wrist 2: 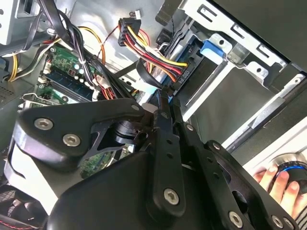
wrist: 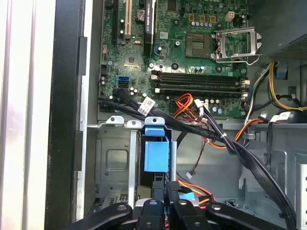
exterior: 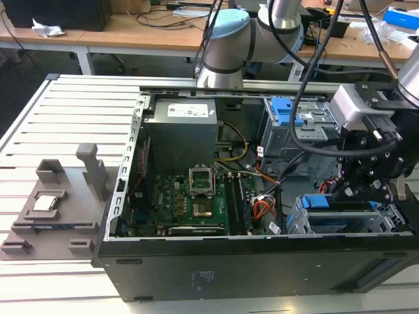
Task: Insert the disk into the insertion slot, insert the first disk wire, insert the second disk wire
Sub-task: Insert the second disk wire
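Gripper (exterior: 357,186) fingers pressed together, apparently clamped on the blue plastic of the disk carrier; contact point partly hidden. No print legible. Just below its tips, the disk (exterior: 344,219), blue plastic carrier edge showing, sits inside the insertion slot (exterior: 300,219), grey perforated sheet metal. Arm (exterior: 226,42) reaches over the open computer case (exterior: 262,265), wrist pitched down toward the bay.
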`<state>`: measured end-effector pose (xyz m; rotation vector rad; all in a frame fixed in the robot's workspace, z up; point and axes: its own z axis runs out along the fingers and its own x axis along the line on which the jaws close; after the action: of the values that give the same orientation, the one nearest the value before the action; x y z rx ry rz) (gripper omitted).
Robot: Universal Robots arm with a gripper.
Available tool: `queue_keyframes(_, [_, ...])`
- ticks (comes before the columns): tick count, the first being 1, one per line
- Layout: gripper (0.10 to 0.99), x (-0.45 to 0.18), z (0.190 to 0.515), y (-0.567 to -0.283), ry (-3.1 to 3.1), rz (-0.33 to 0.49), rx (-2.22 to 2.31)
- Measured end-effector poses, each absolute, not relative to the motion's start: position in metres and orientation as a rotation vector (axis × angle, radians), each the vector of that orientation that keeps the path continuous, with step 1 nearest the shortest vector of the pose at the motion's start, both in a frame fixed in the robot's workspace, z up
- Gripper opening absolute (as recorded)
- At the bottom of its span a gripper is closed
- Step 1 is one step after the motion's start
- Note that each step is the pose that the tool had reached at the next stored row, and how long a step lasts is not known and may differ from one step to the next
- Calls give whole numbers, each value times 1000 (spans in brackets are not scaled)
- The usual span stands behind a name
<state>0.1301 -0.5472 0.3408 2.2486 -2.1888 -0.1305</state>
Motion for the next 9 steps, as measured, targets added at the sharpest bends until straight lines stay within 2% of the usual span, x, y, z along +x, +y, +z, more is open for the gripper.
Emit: queue_keyframes(9, [149, 131, 338, -549, -2189, -131, 2248])
